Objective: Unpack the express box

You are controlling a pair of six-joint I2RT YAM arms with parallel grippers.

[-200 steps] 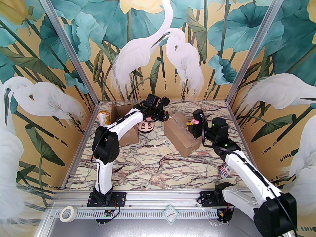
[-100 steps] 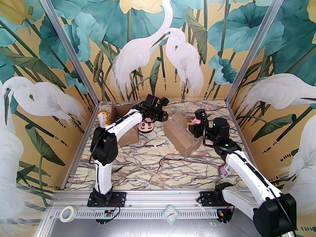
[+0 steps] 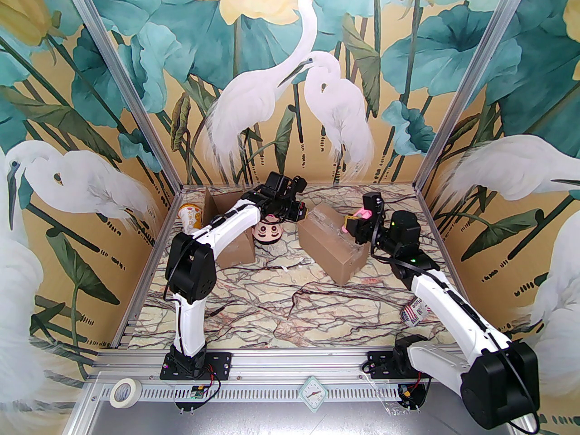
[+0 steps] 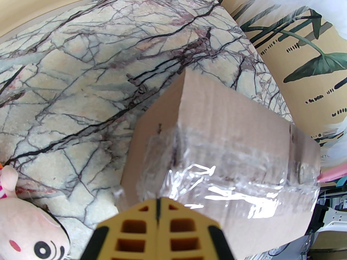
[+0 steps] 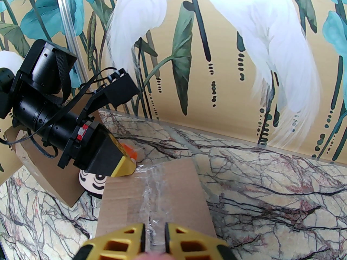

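The express box [image 3: 333, 247] is a brown carton lying aslant in the middle of the table, its top seam sealed with clear tape [image 4: 217, 172]. My left gripper [image 3: 306, 214] is shut, its yellow tips [image 4: 158, 200] resting on the box's far left end by the tape. My right gripper [image 3: 348, 224] hovers over the box's right part, shut on a pink tool [image 3: 362, 212]. In the right wrist view its fingers [image 5: 130, 240] straddle the taped seam of the box [image 5: 173, 194], and the left gripper [image 5: 126, 169] touches the far end.
An open carton [image 3: 231, 243] stands at the back left, partly behind the left arm. A plush doll face [image 3: 268, 233] lies between it and the box. A yellow cup [image 3: 190, 215] sits in the far left corner. A flag-patterned item [image 3: 413, 313] lies near the right arm.
My right gripper has lifted and moved toward the back wall with the pink tool. The box has shifted slightly. The left gripper stays shut at the box's end.
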